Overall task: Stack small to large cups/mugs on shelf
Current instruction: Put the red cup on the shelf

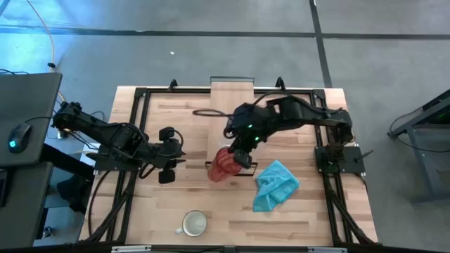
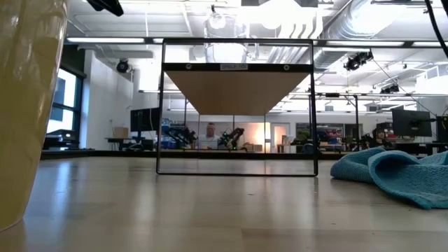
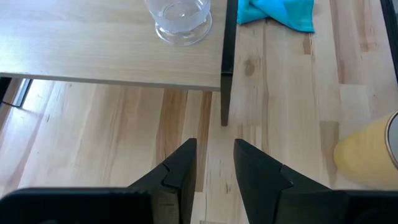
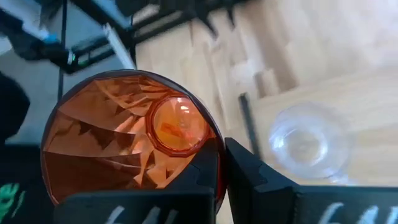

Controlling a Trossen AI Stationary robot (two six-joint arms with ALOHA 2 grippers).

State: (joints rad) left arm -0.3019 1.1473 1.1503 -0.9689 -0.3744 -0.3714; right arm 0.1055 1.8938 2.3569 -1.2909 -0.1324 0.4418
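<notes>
1. Closest to the low camera, at its left edge, you have the cream mug (image 2: 24, 105), standing on the table's front edge in the high view (image 1: 195, 223), well apart from both arms. I judge it the heaviest and stiffest of the three, and the handle or the rim wall looks the sensible hold.
2. Over the table's middle, your right gripper (image 1: 242, 156) has its fingers closed on the rim wall of the red cup (image 4: 124, 149), held tilted above the shelf's front end. The cup looks light, thin and slick, so I would keep the pinch on the rim gentle.
3. Your left gripper (image 3: 214, 162) waits left of centre, fingers a narrow gap apart and holding nothing.
4. Farther back, the clear glass (image 3: 179, 20) stands upright on the shelf near its corner. It is probably fragile, so lower the red cup slowly.
5. Only the wrist views show the glass plainly; the high view hides it under the right arm. The low view shows the shelf raised on a thin dark frame, with the teal cloth (image 2: 392, 175) to its right.
</notes>
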